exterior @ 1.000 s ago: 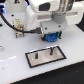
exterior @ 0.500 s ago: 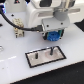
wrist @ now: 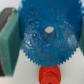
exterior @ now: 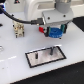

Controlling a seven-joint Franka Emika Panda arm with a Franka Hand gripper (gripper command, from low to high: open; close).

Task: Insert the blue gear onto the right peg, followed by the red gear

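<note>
The pincer point(exterior: 54, 33) is clamped on the blue gear point(wrist: 48, 36), which sits in the upper right of the exterior view, raised above the white surface point(exterior: 15, 52). In the wrist view the gear fills the middle of the frame, its toothed rim held between 2 teal pads point(wrist: 9, 42) at the frame's sides. A pale round shape shows in the gear's centre hole; whether that is a peg tip seen through the hole or something else I cannot tell.

The red gear point(wrist: 50, 76) shows at the lower centre of the wrist view, partly covered by the blue gear's rim. In the exterior view a red patch shows just beside the blue gear at the pincer, so the red gear may be close under or against the blue one, but the pictures are too coarse to say whether they touch.

The pale, dark-edged base plate point(exterior: 46, 55) lies in the lower centre of the exterior view with 2 thin pegs; the peg nearer the exterior view's right point(exterior: 53, 51) stands bare, and nothing sits on either.

By my reading, the task is at an early stage: the blue gear is grasped and in the air above the plate, but not seated. Left to do: line the centre hole over that peg, lower and release, then do the same with the red gear.
</note>
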